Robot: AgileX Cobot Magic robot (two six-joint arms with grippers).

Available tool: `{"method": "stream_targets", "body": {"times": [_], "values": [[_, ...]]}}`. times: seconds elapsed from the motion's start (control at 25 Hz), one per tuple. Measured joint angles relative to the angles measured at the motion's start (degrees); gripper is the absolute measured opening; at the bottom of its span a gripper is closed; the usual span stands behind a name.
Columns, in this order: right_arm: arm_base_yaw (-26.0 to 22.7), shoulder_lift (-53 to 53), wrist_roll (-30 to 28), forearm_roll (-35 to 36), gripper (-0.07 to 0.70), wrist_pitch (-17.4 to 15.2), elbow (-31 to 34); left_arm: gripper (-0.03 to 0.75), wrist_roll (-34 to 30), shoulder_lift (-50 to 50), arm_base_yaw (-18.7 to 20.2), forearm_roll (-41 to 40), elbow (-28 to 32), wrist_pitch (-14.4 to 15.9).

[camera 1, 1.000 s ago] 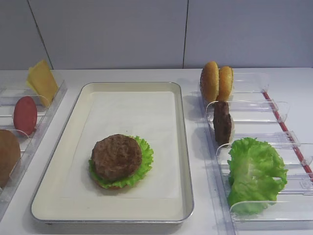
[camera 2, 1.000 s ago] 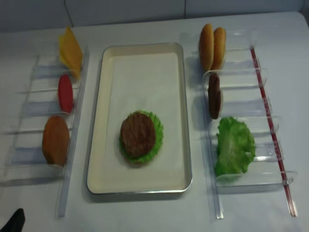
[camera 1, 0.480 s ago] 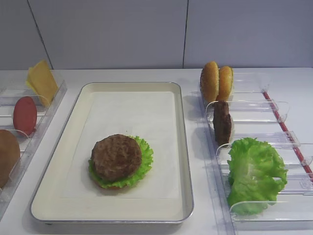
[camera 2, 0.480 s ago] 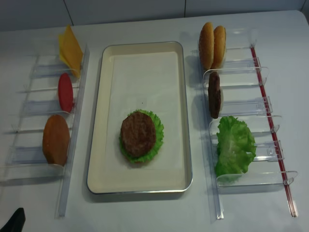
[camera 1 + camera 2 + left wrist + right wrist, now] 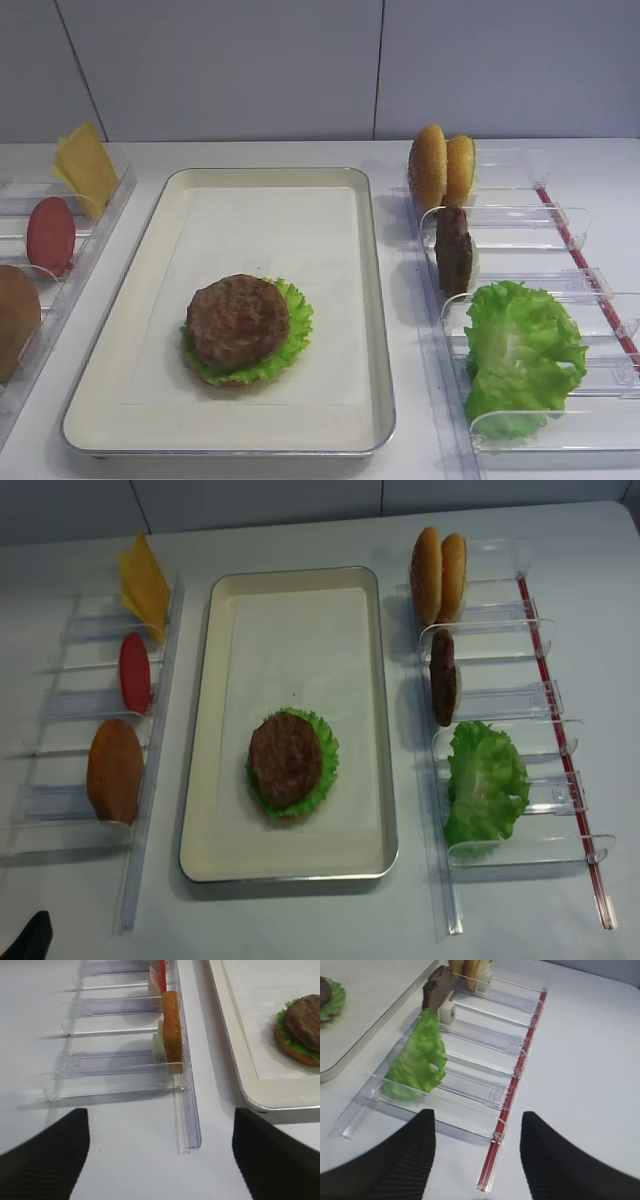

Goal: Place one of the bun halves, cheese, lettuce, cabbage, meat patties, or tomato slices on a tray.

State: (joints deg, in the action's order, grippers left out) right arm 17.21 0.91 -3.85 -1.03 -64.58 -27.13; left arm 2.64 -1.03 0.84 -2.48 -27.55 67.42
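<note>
On the cream tray [image 5: 375,300] [image 5: 385,730] a meat patty [image 5: 238,320] [image 5: 286,758] lies on lettuce [image 5: 297,325] over a bun half. In the right bins stand two bun halves [image 5: 442,168], a patty [image 5: 453,250] and loose lettuce [image 5: 522,350] [image 5: 420,1060]. The left bins hold cheese [image 5: 85,165], a tomato slice [image 5: 50,235] and a bun half [image 5: 15,318] [image 5: 171,1032]. The cabbage is out of view. My right gripper [image 5: 477,1115] is open and empty, near the right bins' front end. My left gripper [image 5: 160,1110] is open and empty, before the left bins.
Clear plastic bin racks flank the tray, the right one [image 5: 540,680] edged by a red strip [image 5: 512,1095]. The white table [image 5: 300,920] runs to a grey wall behind. A dark bit of the left arm [image 5: 30,935] shows at the near left corner.
</note>
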Motion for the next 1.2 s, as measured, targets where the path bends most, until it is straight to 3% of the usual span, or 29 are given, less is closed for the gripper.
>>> {"method": "stream_targets", "body": {"times": [0.28, 0.4, 1.2], "values": [[-13.12, 0.0, 0.13, 0.0, 0.408, 0.0, 0.0, 0.545, 0.04, 0.0, 0.0, 0.0, 0.0, 0.0], [-16.46, 0.0, 0.13, 0.0, 0.408, 0.0, 0.0, 0.545, 0.04, 0.0, 0.0, 0.0, 0.0, 0.0], [-16.72, 0.0, 0.13, 0.0, 0.408, -0.09, 0.0, 0.545, 0.04, 0.0, 0.0, 0.0, 0.0, 0.0]]}}
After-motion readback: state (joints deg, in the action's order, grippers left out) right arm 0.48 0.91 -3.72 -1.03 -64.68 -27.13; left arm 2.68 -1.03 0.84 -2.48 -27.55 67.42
